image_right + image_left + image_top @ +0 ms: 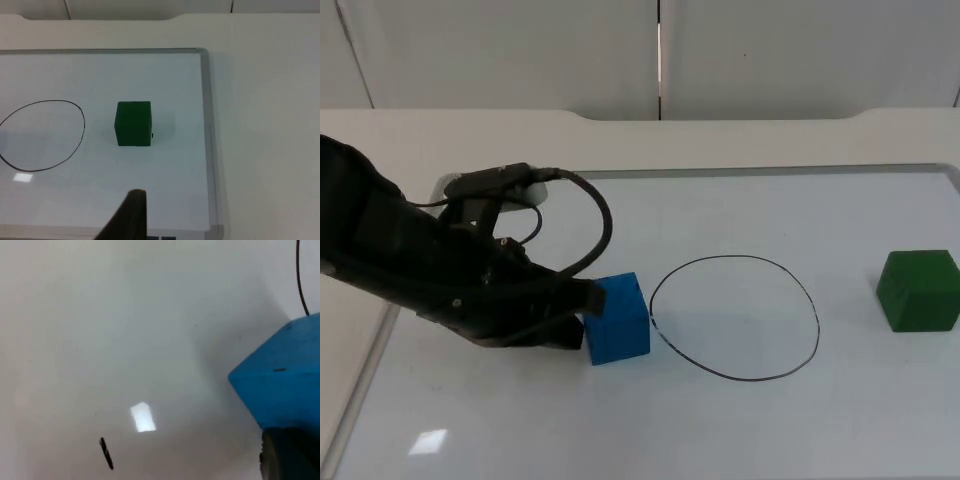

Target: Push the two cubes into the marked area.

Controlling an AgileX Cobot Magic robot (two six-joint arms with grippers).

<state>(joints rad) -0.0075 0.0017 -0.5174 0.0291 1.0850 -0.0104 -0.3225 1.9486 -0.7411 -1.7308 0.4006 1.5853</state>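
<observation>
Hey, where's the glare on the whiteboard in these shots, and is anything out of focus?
Top view: a small glare patch on the whiteboard, near the left gripper at the blue cube. Left wrist view: a bright glare patch, with the blue cube's edges soft. Right wrist view: a faint patch inside the drawn circle; green cube sharp.

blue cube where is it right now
In the top view the blue cube sits just outside the circle's left edge, with the left gripper against its far side from the circle.
</observation>
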